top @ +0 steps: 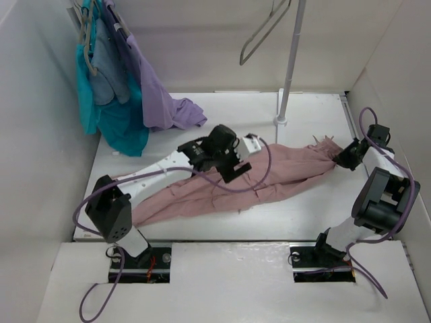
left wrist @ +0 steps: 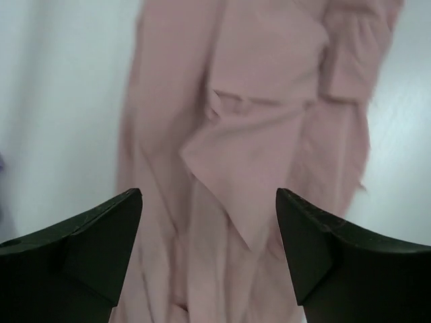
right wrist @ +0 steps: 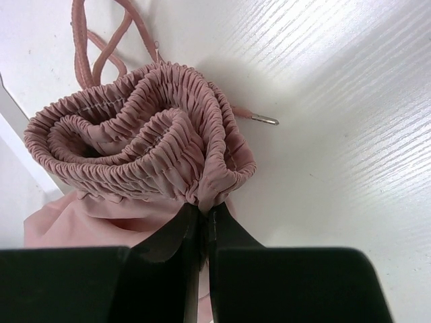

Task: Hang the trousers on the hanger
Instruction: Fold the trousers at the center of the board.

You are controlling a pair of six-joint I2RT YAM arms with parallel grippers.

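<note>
Trousers [top: 269, 178] lie stretched across the white counter [top: 222, 225], legs trailing toward the near left and waistband [right wrist: 135, 148] bunched at the far right. The right gripper [right wrist: 203, 210] is clenched on a fold of that gathered waistband, with a drawstring [right wrist: 94, 40] looping just beyond it. The left gripper [left wrist: 209, 198] hovers over the middle of the legs, fingers spread apart and grasping nothing. The hanger [top: 262, 33] hangs at the far side beside a white pole [top: 291, 60], well apart from the trousers.
</note>
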